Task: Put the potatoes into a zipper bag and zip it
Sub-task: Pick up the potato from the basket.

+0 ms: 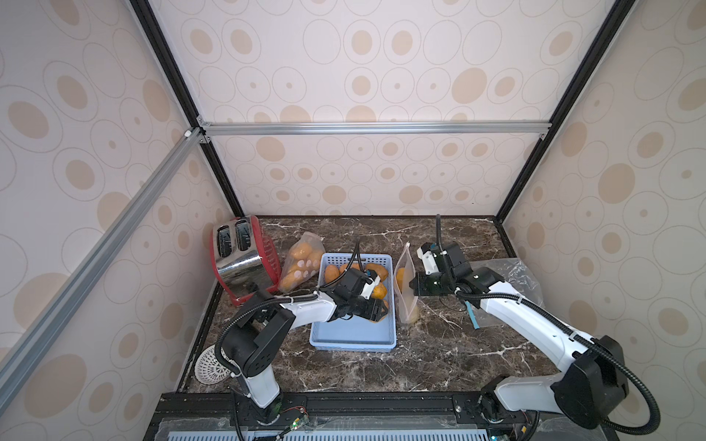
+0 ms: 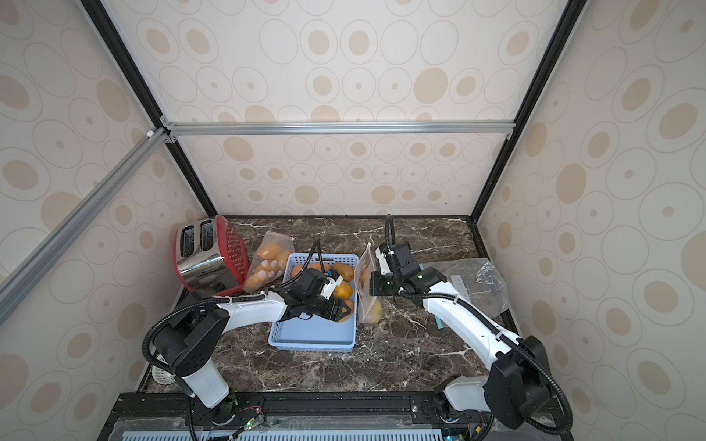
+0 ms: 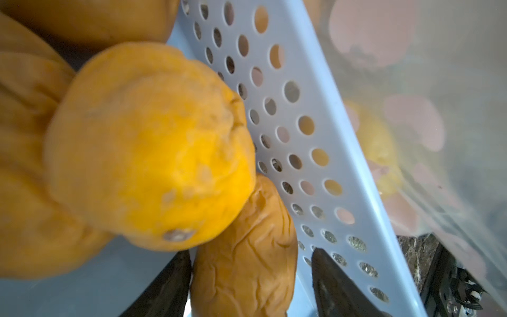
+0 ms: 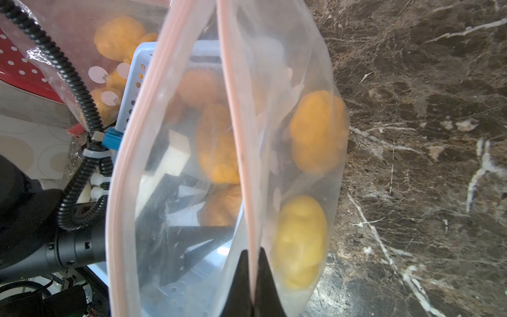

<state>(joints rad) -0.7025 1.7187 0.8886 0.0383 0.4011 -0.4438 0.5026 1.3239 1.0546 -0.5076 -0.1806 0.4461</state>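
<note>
Packing looks approx. half done: the left gripper (image 1: 381, 311), jaws apart either side of a wrinkled potato (image 3: 247, 260), reaches into the blue basket (image 1: 353, 345), where several potatoes (image 1: 331, 274) wait at its 12 o'clock end. At the basket's 3 o'clock, the right gripper (image 4: 253, 274) is clamped on the rim of the upright zipper bag (image 1: 408, 305); mouth open, two potatoes inside, zip not yet run. Beyond, at 10 o'clock, a second bag (image 1: 301, 267) sits full beside a red toaster (image 1: 240, 259).

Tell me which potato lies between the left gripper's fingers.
The wrinkled brown potato beside the basket wall: the left gripper straddles it, open. A yellower potato lies right against this one, nearer the camera.
</note>
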